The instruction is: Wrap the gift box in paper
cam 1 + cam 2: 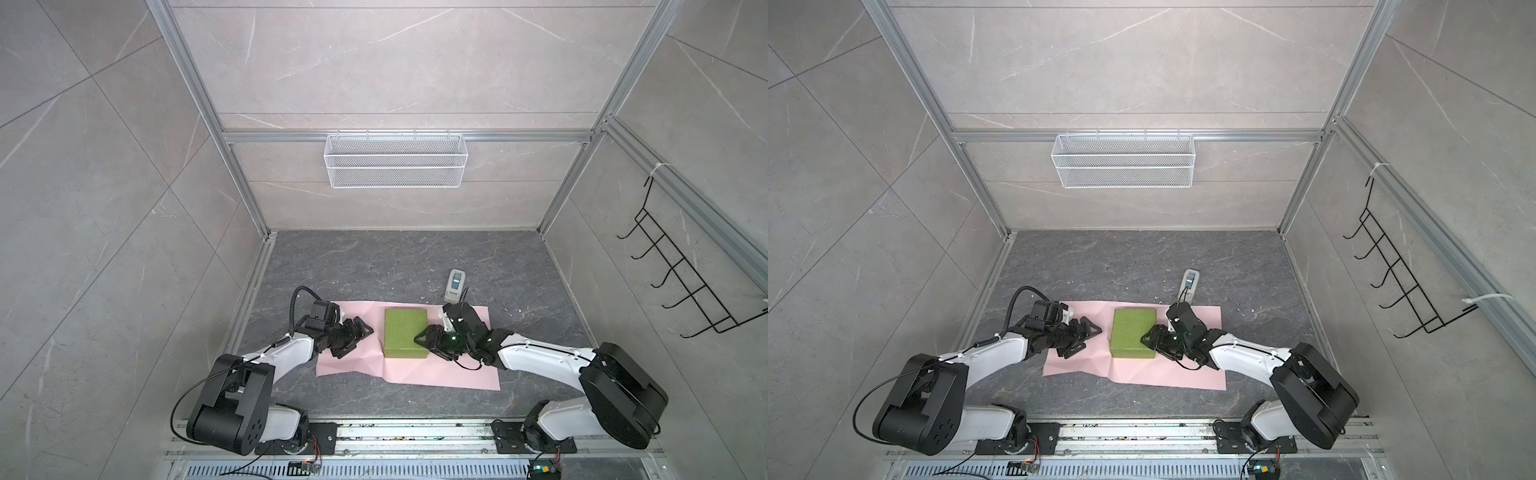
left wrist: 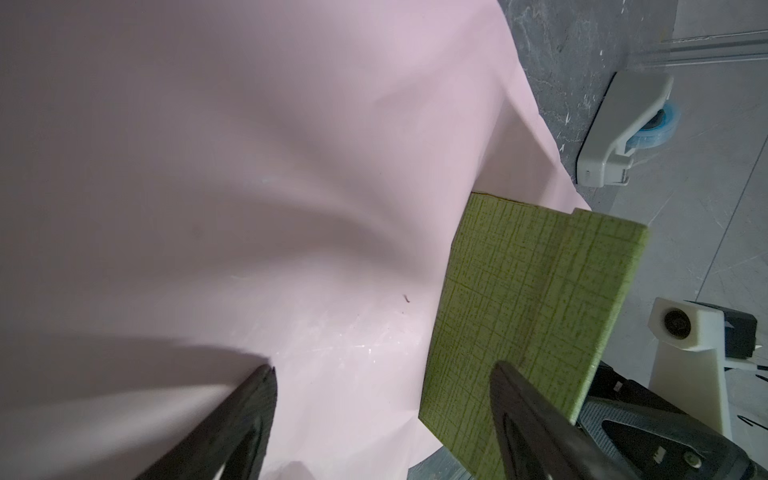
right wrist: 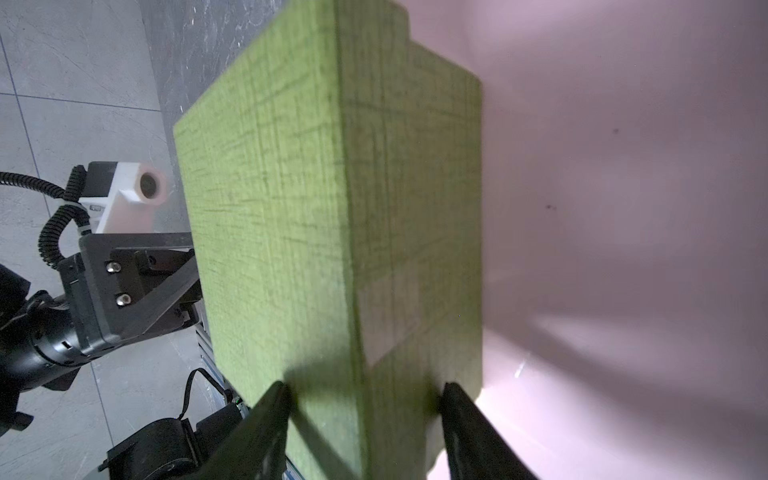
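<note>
The olive-green gift box lies flat on the middle of the pink paper, which is spread out and creased on the dark floor. My right gripper reaches in from the right. In the right wrist view it straddles the box at its right edge, with one finger on the top face and the other low against the side by the paper. My left gripper hovers open over the paper, just left of the box, holding nothing.
A grey-white tape dispenser stands just behind the paper's far right edge. A white wire basket hangs on the back wall and a black hook rack on the right wall. The arms' mounting rail runs along the front.
</note>
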Controlling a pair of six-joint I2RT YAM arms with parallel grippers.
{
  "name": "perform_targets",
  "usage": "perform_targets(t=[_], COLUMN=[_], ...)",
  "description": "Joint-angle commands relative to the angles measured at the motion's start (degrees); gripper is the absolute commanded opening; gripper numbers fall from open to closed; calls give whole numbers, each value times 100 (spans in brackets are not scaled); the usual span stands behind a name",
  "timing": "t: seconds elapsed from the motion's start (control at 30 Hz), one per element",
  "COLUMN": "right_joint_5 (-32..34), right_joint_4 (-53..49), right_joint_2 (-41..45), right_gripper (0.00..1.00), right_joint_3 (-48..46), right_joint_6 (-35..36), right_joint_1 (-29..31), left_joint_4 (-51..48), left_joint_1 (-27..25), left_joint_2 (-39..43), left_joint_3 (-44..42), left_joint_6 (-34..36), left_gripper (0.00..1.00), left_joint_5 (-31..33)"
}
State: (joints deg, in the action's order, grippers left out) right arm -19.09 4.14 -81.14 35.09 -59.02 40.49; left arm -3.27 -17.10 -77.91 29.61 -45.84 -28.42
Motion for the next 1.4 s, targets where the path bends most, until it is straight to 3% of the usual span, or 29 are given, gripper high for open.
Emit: perform_targets(t=[0.0, 0.2, 0.33, 0.4, 0.53, 0.7, 0.87, 0.97, 1.1, 1.37], right_joint_5=[244, 96, 221, 160, -107, -492, -687, -702, -759, -752], right_joint_4=[-247, -29, -1033, -1478, -2119, -2312, -2221, -2242, -2211, -2178], right_joint_2=[15, 235, 597, 732, 919, 746, 482, 433, 365, 229], right_gripper=[58, 60, 69, 72, 75, 67, 54, 49, 45, 41], right_joint_3=[-81, -196, 105, 231, 296, 25, -323, -476, -660, -789], right_joint_6=[-136, -48, 710, 1097, 1729, 2140, 2284, 2362, 2456, 2593], right_joint_1=[56, 55, -11, -167, -773, -1683, -2213, -2432, -2678, -2888], left_joint_4=[-622, -1131, -1100, -1118, -1542, -2428, -3260, -3541, -3621, -3864], left_joint_1=[-21, -23, -119, -403, -1506, -3366, -4405, -4696, -4800, -4811], left_joint_2=[62, 449, 991, 1309, 1571, 716, -972, -1812, -2467, -2795], left_joint_3=[-63, 156, 279, 404, 891, 2254, 3947, 4665, 5211, 5154], left_joint_6=[249, 437, 402, 487, 699, 1047, 1663, 1945, 2258, 2484], left_gripper=[83, 84, 86, 88, 92, 98, 99, 100, 100, 100], left_joint_5=[347, 814, 741, 946, 2241, 4387, 5593, 5975, 5851, 5886])
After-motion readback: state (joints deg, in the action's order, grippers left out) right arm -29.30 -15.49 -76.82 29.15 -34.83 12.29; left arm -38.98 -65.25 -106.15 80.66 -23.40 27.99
